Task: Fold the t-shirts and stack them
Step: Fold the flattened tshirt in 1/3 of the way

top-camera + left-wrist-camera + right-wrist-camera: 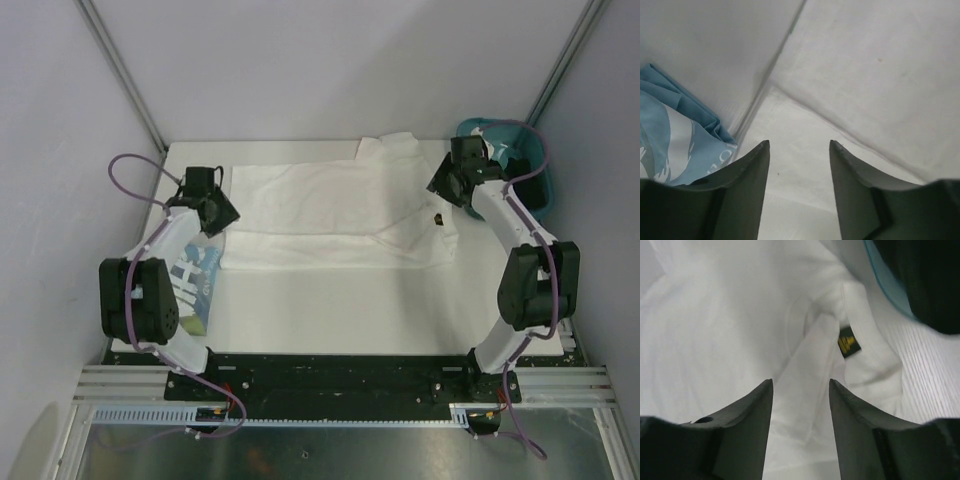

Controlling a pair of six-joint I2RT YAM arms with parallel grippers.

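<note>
A white t-shirt (320, 210) lies spread across the back half of the table, folded lengthwise, with its collar to the right. My left gripper (215, 212) hovers at its left edge. In the left wrist view the left gripper (799, 145) is open over white cloth (875, 75) with nothing between the fingers. My right gripper (445, 187) is at the collar end. The right wrist view shows it (801, 382) open above the fabric (725, 325), near the black neck label (849, 341). A second t-shirt with a light-blue graphic (195, 280) (670, 135) lies folded under the left arm.
A teal plastic bin (530, 155) stands at the back right corner, close behind the right arm; its rim (887, 282) shows in the right wrist view. White walls enclose the table (330, 310) on three sides.
</note>
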